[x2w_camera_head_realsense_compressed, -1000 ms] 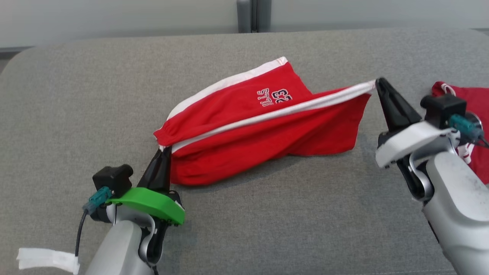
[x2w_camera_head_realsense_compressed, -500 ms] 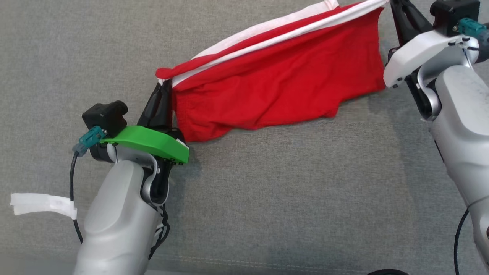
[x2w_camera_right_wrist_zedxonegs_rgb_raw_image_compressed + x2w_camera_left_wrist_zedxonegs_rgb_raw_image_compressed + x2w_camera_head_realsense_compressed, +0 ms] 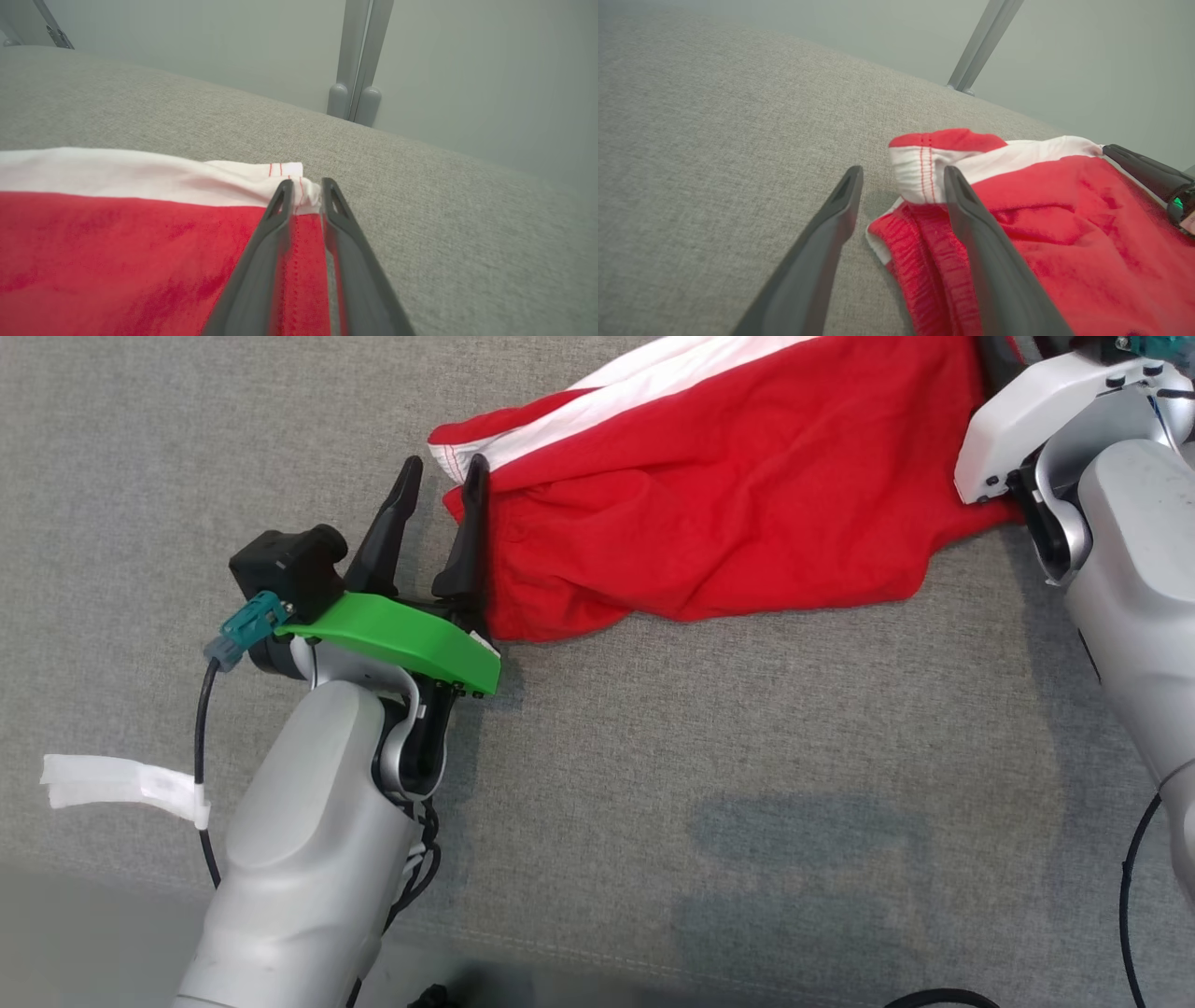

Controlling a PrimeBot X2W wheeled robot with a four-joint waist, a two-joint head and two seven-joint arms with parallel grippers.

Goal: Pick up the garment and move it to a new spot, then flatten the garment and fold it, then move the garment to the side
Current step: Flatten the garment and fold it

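The garment [image 3: 728,504] is a pair of red shorts with a white band, lying spread and wrinkled on the grey cushion. My left gripper [image 3: 441,476] stands open at its left corner, the right finger against the cloth. In the left wrist view the garment's [image 3: 1064,233] hemmed corner lies loose between and beyond the left gripper's [image 3: 903,175] tips. In the right wrist view my right gripper [image 3: 306,186] is nearly closed, pinching the garment's [image 3: 117,242] white hem corner between its tips. The head view cuts off the right fingers at the top edge.
The grey upholstered surface [image 3: 653,821] stretches wide in front, with its seam and front edge along the bottom. A white tape tag [image 3: 112,784] hangs on the left arm's cable. Behind the surface stand a pale wall and a metal post [image 3: 357,60].
My left gripper has opened and let go of the garment's left corner, which now rests on the cushion. The head camera has tilted down. The right gripper still has the hem.
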